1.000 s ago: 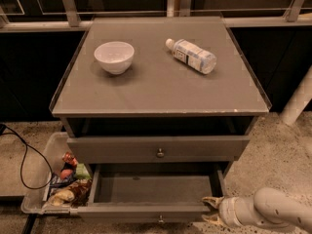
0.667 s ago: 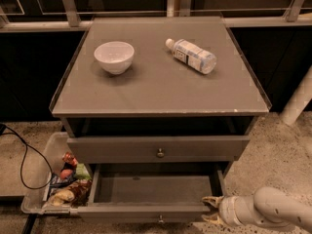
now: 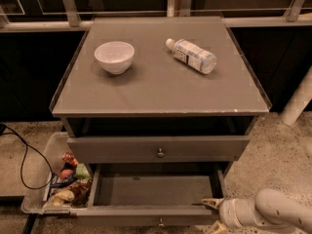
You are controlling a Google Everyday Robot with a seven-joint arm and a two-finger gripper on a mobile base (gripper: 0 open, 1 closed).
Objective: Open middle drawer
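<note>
The middle drawer, a wide, shallow grey-brown tray with a small round metal knob at the centre of its front, stood pulled well out of the flat-topped grey cabinet. It sat under the cabinet's upper drawer front, and its floor was bare. My gripper, pale and two-fingered, sat low at the cabinet's front right, against the right front corner of that drawer. It was spread open.

I judged the drawer stiff board, light with nothing in it, and free to slide on its runners, so it needed little force. The knob looked the proper hold: central, so a pull there would run straight. But it was small and smooth, and likely to slip from a loose pinch. Hauling at a corner could skew the drawer and bind it. A jerk might also set the clear plastic bottle, lying on the cabinet's top beside the white bowl, rolling.
</note>
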